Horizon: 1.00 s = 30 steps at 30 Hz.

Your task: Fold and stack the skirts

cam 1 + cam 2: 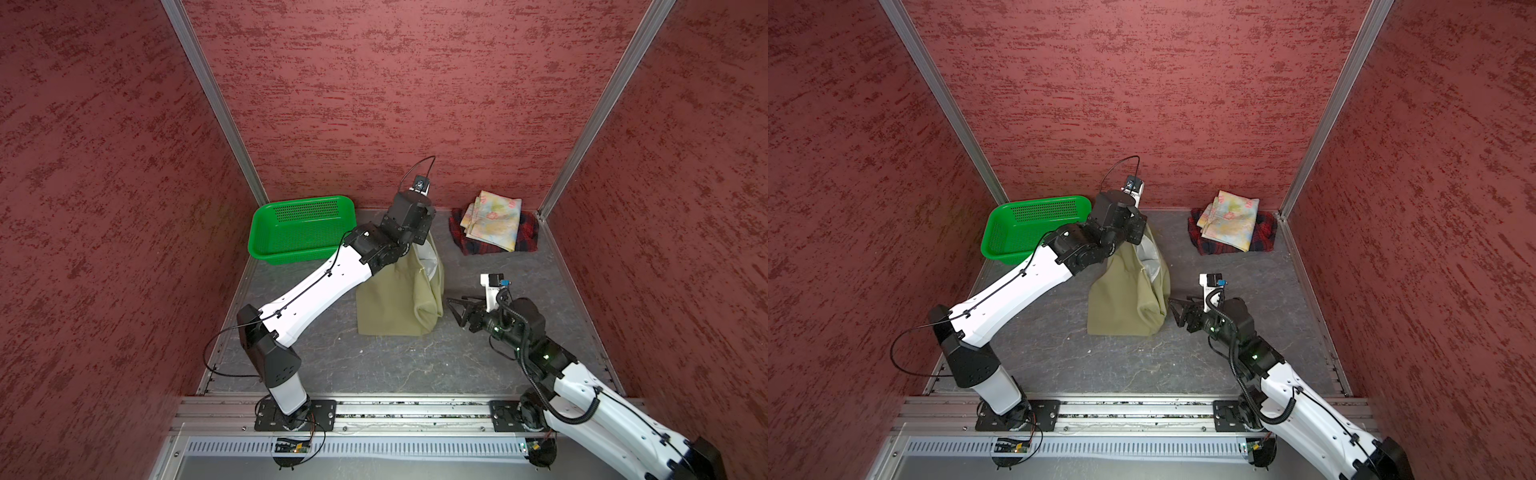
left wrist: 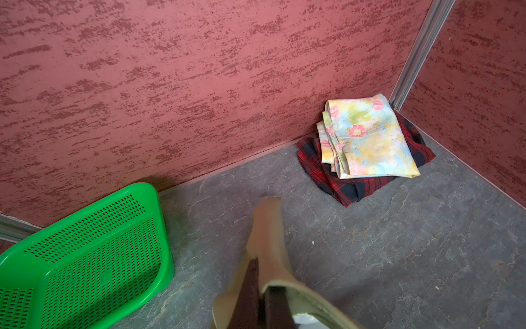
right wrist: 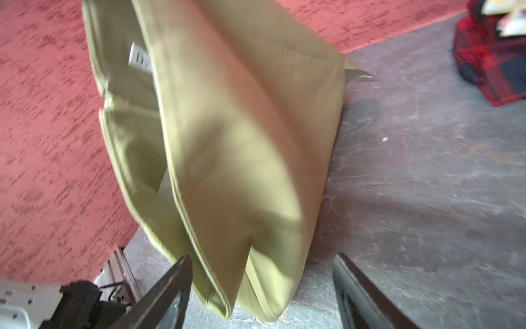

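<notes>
Grey marbled floor [image 1: 395, 365], red textured walls [image 1: 374, 104]; left gripper [image 2: 262, 282] clamps khaki skirt [image 1: 395, 303], right gripper [image 1: 454, 312] spread apart.

Mottled red walls [image 1: 415, 104], grey stone-look floor [image 1: 395, 361]

the khaki skirt [image 1: 395, 303] is plain olive, the floral skirt [image 1: 494, 224] is pastel yellow and blue with pink flowers, the plaid skirt [image 1: 528, 235] is red and navy, basket [image 1: 299, 235] bright green, walls [image 1: 374, 104] blotchy dark red, floor [image 1: 374, 365] veined grey
</notes>
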Motion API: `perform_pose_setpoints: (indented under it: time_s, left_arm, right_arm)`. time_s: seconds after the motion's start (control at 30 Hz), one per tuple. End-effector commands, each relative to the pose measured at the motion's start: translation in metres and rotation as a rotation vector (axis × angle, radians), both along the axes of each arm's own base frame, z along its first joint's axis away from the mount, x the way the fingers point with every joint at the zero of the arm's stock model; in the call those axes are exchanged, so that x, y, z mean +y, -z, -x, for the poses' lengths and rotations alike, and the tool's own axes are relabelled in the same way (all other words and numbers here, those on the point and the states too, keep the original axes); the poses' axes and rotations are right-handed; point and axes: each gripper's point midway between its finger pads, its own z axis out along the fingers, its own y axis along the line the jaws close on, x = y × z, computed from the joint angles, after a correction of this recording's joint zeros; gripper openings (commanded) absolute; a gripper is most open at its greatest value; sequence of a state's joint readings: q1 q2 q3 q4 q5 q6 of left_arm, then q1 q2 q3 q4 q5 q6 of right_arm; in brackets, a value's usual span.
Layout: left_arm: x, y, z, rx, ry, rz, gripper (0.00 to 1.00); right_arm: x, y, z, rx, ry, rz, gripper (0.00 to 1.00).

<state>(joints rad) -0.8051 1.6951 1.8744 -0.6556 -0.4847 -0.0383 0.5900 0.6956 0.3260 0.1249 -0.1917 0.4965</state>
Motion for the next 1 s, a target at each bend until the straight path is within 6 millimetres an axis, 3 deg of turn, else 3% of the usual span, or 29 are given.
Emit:
perform_pose_setpoints:
  time_s: [0.0,0.33,0.5,0.73,0.8,0.9,0.93,0.97]
  left_arm:
    - [0.008,-0.021,-0.003,-0.022,-0.03,0.073,0.0]
    - [0.009,-0.031,-0.004,-0.014,-0.025,0.103,0.0]
    - [0.008,-0.031,-0.002,-0.008,-0.016,0.11,0.0]
    - [0.008,-0.032,-0.001,-0.006,-0.009,0.112,0.0]
    - [0.007,-0.03,-0.001,-0.002,-0.004,0.11,0.0]
    - [0.009,-0.031,-0.001,-0.004,-0.01,0.111,0.0]
    - [0.011,-0.033,-0.001,-0.007,-0.015,0.111,0.0]
    - [0.013,-0.037,0.0,-0.011,-0.018,0.116,0.0]
  right_arm:
    - [0.001,-0.009,0.003,-0.162,-0.005,-0.002,0.77]
    - [0.025,-0.003,0.01,-0.338,-0.092,0.058,0.77]
    - [0.035,-0.003,-0.005,-0.366,-0.08,0.088,0.77]
    - [0.051,-0.004,-0.04,-0.403,-0.027,0.138,0.73]
    - [0.057,-0.007,-0.046,-0.414,-0.041,0.118,0.63]
    - [0.074,-0.014,-0.051,-0.409,-0.106,0.136,0.16]
    - [0.075,-0.019,-0.052,-0.4,-0.11,0.148,0.03]
    - [0.071,-0.026,-0.052,-0.393,-0.091,0.161,0.0]
